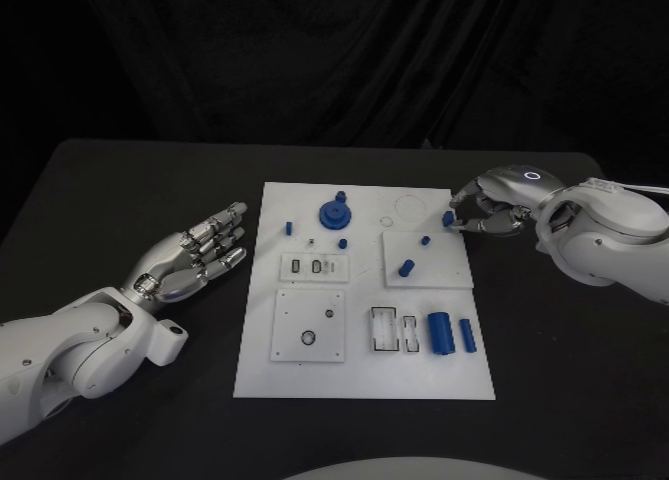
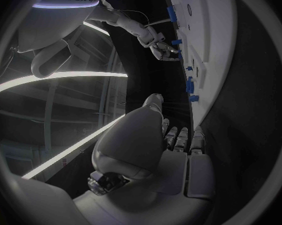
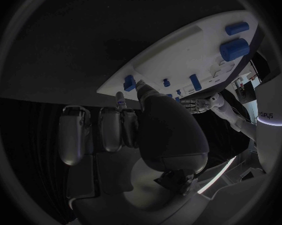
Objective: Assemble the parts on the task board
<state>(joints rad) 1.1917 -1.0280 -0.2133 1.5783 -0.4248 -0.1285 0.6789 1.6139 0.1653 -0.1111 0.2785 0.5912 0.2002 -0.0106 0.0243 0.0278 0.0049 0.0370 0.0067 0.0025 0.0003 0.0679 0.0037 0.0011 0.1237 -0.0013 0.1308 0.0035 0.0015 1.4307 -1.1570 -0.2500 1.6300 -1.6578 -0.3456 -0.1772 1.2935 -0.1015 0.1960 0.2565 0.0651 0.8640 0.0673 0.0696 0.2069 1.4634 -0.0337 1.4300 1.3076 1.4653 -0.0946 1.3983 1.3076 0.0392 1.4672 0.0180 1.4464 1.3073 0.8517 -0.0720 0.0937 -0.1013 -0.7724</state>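
- Early going, by the look of it: most blue parts lie loose on the task board (image 1: 363, 375) mid-bench.
- Right hand (image 1: 486, 212) at the board's far right edge, reaching for a small blue part (image 1: 448, 218).
- Left hand (image 1: 197, 255) rests just beside the board, fingers spread, holding nothing.
- Two blue bars (image 1: 450, 333) wait unplaced; the big round part (image 1: 336, 213) stands near the far edge.

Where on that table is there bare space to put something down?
Bare black table lies beyond the left hand, and more lies near the robot, right of the task board. The board's near strip is bare too. It is crowded where the right hand reaches for a blue part at the board's far right corner.
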